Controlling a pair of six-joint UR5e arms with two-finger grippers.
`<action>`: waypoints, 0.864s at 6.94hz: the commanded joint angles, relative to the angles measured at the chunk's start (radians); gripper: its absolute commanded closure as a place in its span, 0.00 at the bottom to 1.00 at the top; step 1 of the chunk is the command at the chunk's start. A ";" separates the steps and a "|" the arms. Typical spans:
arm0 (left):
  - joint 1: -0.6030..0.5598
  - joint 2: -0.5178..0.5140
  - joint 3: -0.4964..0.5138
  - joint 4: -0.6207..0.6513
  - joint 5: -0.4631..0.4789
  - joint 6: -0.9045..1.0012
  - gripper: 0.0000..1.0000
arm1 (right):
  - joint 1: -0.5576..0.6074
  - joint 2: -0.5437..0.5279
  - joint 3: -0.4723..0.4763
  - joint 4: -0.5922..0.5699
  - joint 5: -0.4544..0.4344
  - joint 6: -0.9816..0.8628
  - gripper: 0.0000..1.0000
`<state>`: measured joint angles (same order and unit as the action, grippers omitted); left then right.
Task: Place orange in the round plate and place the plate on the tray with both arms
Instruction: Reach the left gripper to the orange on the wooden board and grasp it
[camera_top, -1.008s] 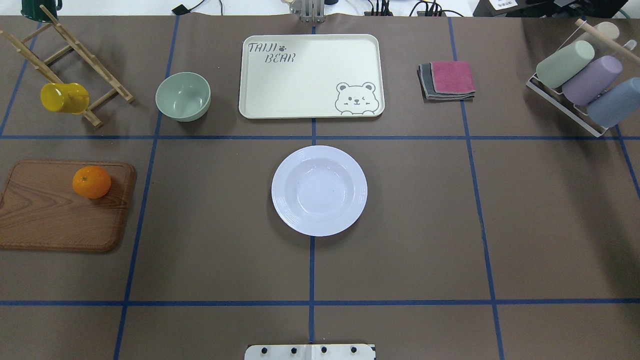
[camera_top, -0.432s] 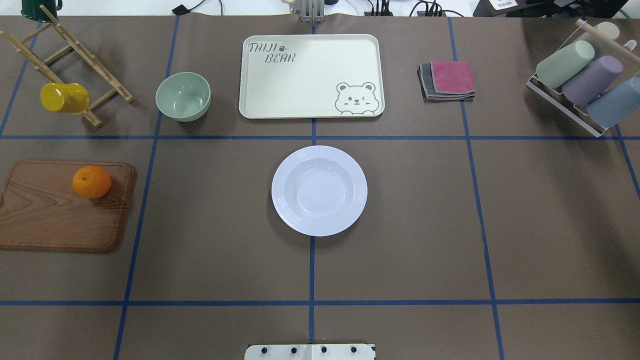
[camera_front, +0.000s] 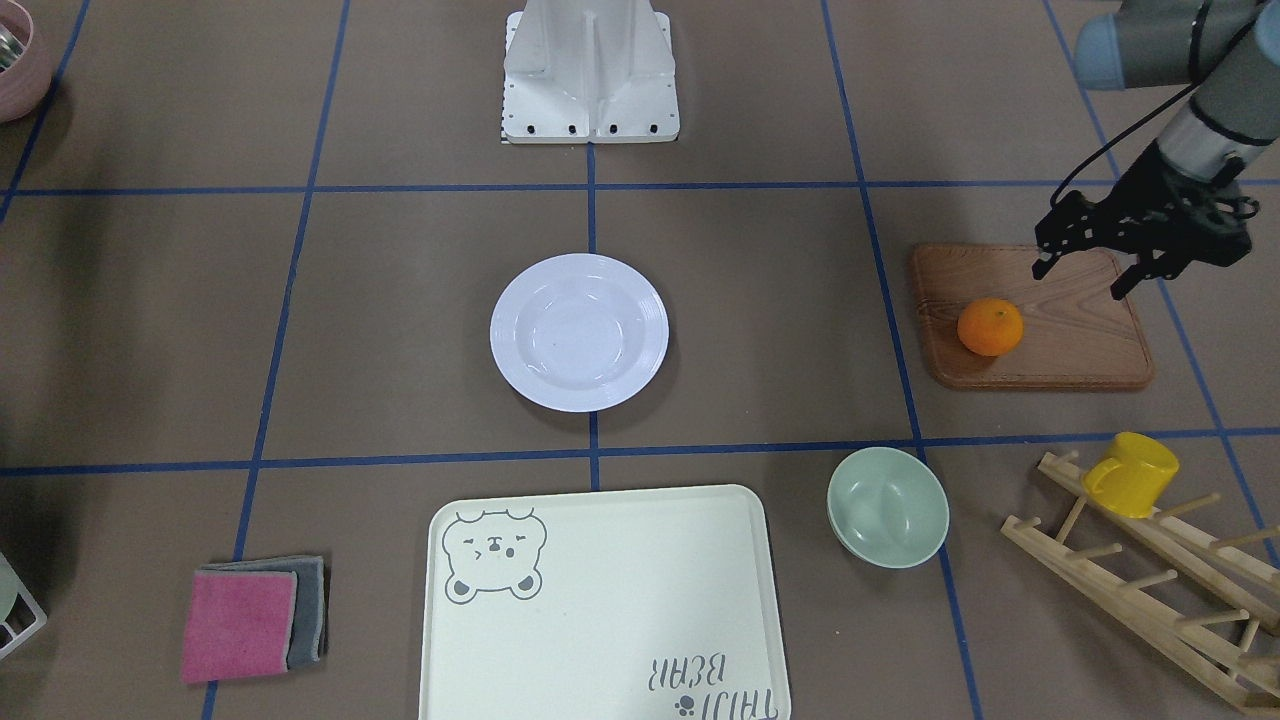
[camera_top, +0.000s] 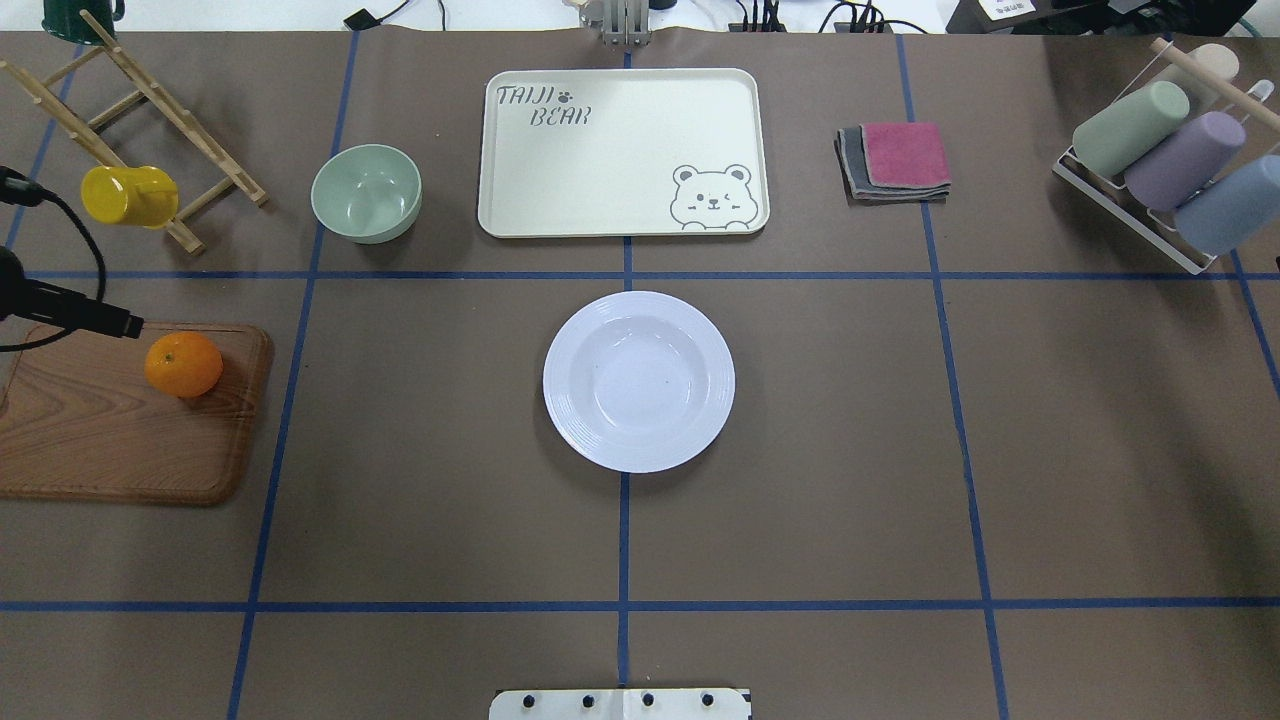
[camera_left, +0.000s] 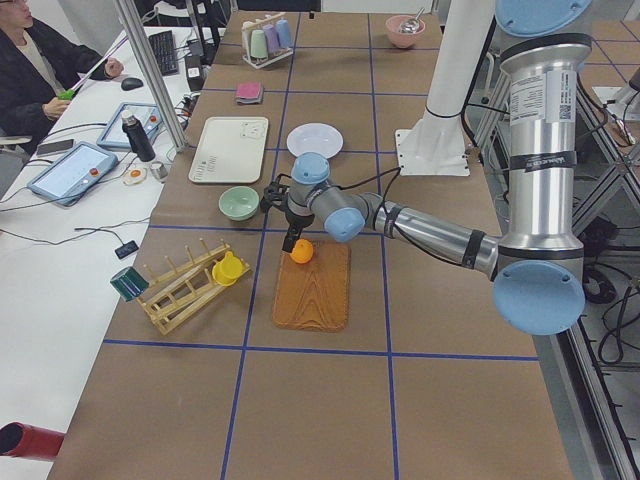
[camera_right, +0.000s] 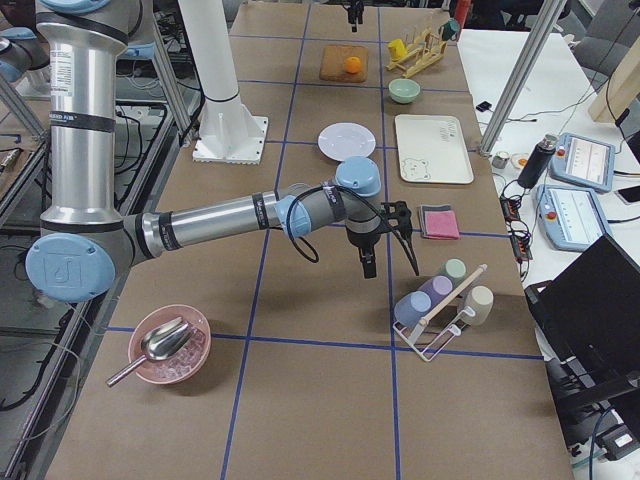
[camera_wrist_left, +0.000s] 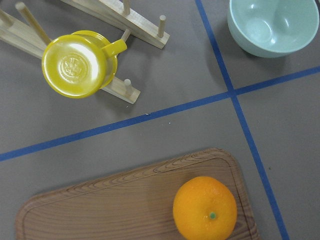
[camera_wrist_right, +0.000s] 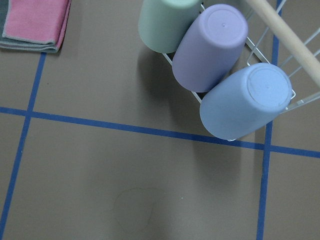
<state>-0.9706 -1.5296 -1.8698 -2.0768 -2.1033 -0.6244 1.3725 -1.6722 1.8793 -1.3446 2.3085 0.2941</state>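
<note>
The orange (camera_top: 183, 364) lies on the wooden board's (camera_top: 100, 440) far right part, also seen low in the left wrist view (camera_wrist_left: 205, 209). My left gripper (camera_front: 1085, 278) hangs open and empty well above the board, a little outward of the orange (camera_front: 990, 327); in the overhead view only one of its fingers (camera_top: 110, 320) pokes in from the left edge. The white round plate (camera_top: 638, 381) sits empty mid-table. Beyond it lies the cream bear tray (camera_top: 620, 150), bare. My right gripper (camera_right: 388, 255) shows only in the exterior right view, over the table near the cup rack; it is open and empty.
A pale green bowl (camera_top: 366, 192) stands left of the tray. A yellow mug (camera_top: 128, 195) hangs on a wooden rack (camera_top: 150, 110). Folded cloths (camera_top: 895, 160) and a wire rack of cups (camera_top: 1165, 165) lie to the right. A pink bowl with a scoop (camera_right: 168, 345) sits near the robot's right.
My left gripper has come into the overhead view from the left edge, above the board beside the orange. Orange, plate and tray have not moved.
</note>
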 joint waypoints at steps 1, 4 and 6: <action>0.095 -0.079 0.104 -0.012 0.066 -0.023 0.01 | -0.001 -0.017 -0.002 0.025 -0.001 -0.001 0.00; 0.102 -0.080 0.179 -0.092 0.071 -0.021 0.02 | -0.001 -0.017 -0.003 0.025 -0.001 0.002 0.00; 0.125 -0.075 0.189 -0.100 0.074 -0.023 0.02 | -0.001 -0.015 -0.005 0.025 -0.003 0.002 0.00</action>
<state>-0.8551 -1.6071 -1.6870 -2.1703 -2.0300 -0.6461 1.3714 -1.6887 1.8756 -1.3193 2.3067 0.2960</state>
